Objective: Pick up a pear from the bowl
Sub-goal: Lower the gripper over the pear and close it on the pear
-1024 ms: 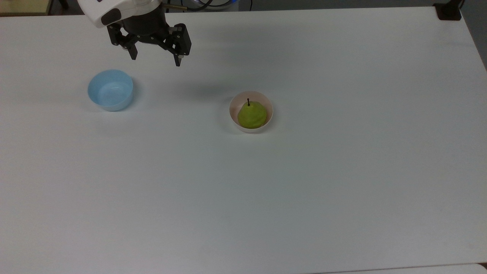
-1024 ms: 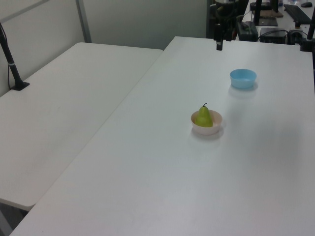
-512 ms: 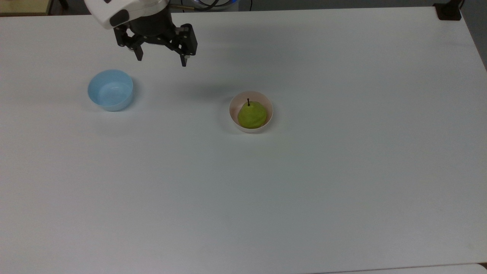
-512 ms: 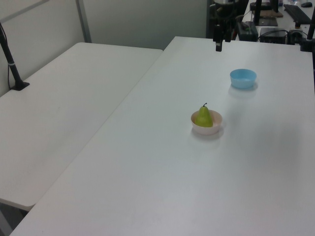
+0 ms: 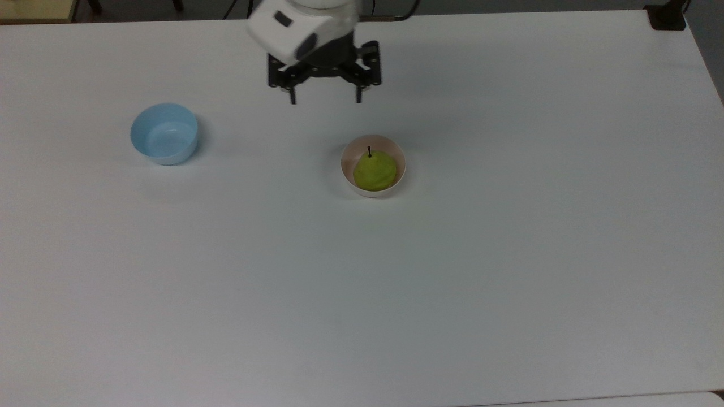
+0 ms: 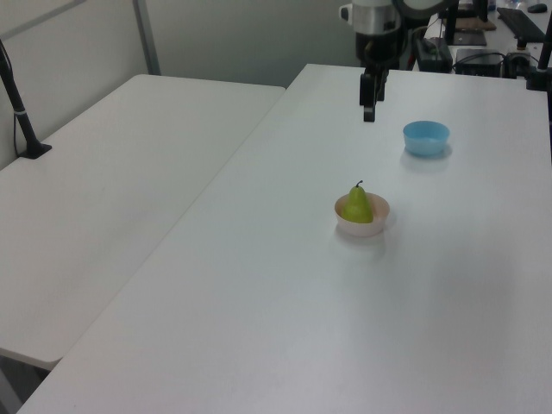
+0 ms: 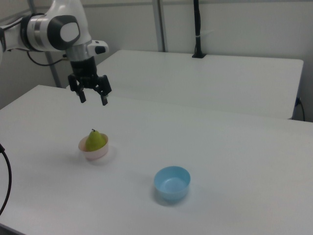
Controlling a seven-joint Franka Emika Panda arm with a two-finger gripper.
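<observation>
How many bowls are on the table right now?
2. The pale pink bowl holding the pear sits near the table's middle; the empty light blue bowl stands apart, toward the top view's left.

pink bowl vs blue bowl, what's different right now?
The small round pale pink bowl holds a yellow-green pear; the small round light blue bowl holds nothing. In the top view, the pink one sits nearer the open end effector. Both stand upright, similar in size.
</observation>
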